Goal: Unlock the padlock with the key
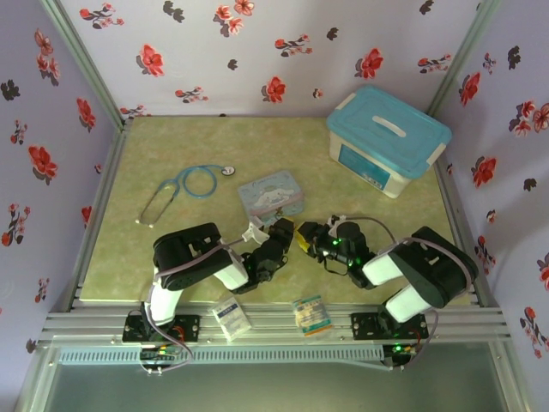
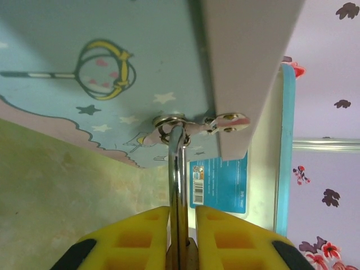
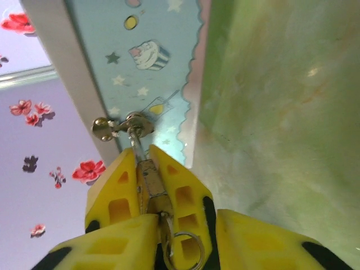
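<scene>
left pincer near, maybe against, tin

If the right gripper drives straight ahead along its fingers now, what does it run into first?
Probably the key, apparently sticking out of the padlock right ahead of the right gripper; its ring sits between the open fingers. Just behind is the left gripper clamping the padlock.

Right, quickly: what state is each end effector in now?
Left end effector: closed on the small brass padlock with a silver shackle.
Right end effector: open around the small grey metal key, not gripping it.
</scene>
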`<action>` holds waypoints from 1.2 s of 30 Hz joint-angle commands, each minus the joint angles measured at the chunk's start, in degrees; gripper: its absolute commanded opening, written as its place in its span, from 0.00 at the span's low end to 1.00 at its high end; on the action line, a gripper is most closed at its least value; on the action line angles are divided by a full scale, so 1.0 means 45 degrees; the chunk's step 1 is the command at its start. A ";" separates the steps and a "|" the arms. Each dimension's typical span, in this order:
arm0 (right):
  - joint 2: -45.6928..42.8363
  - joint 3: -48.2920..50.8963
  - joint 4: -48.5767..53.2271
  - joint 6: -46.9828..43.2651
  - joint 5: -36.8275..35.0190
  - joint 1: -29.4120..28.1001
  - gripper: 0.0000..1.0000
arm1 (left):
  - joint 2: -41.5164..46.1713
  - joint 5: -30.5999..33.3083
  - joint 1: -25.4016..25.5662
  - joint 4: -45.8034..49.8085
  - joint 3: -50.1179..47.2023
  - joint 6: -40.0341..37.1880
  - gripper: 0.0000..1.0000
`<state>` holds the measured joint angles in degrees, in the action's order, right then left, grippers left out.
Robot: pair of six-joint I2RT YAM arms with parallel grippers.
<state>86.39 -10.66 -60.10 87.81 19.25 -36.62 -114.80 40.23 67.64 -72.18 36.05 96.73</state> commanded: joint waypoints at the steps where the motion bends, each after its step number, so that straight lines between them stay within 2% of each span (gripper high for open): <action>1: -0.1163 -0.0595 0.1697 -0.1670 -0.0492 -0.0016 0.47 | 0.0225 -0.1340 0.0820 -0.0668 -0.0158 -0.0578 0.00; 6: -0.3361 -0.1054 0.6065 -0.4237 -0.0968 0.0052 0.47 | 0.0216 -0.1237 0.0731 -0.0659 -0.0445 -0.0538 0.00; 11: -0.6473 -0.2329 1.2446 -0.9212 -0.2172 0.0045 0.50 | 0.0253 -0.1184 0.0727 -0.0620 -0.0698 -0.0675 0.00; 14: -0.7344 -0.2678 1.4438 -1.1475 -0.3135 0.0066 0.49 | 0.0224 -0.1134 0.0717 -0.0600 -0.0829 -0.0714 0.00; 17: -0.7180 -0.3270 1.5963 -1.3210 -0.3084 0.0062 0.47 | 0.0237 -0.1162 0.0731 -0.0581 -0.1022 -0.0665 0.00; 21: -0.6781 -0.3686 1.6652 -1.4405 -0.3046 -0.0379 0.42 | 0.0354 -0.1166 0.0746 -0.0563 -0.1344 -0.0636 0.00; 25: -0.6624 -0.3828 1.6245 -1.5115 -0.4120 -0.1857 0.39 | 0.0385 -0.1219 0.0745 -0.0562 -0.1450 -0.0562 0.00; 32: -0.5112 -0.4524 1.6035 -1.5972 -0.5058 -0.3287 0.39 | 0.0435 -0.1442 0.0753 -0.0536 -0.1394 -0.0636 0.00; 36: -0.4517 -0.4824 1.5835 -1.6174 -0.5312 -0.3582 0.38 | 0.0414 -0.1501 0.0770 -0.0522 -0.1356 -0.0598 0.00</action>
<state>64.75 -30.28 12.12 17.67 -1.76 -52.01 -114.37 33.80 70.67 -72.86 30.09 95.61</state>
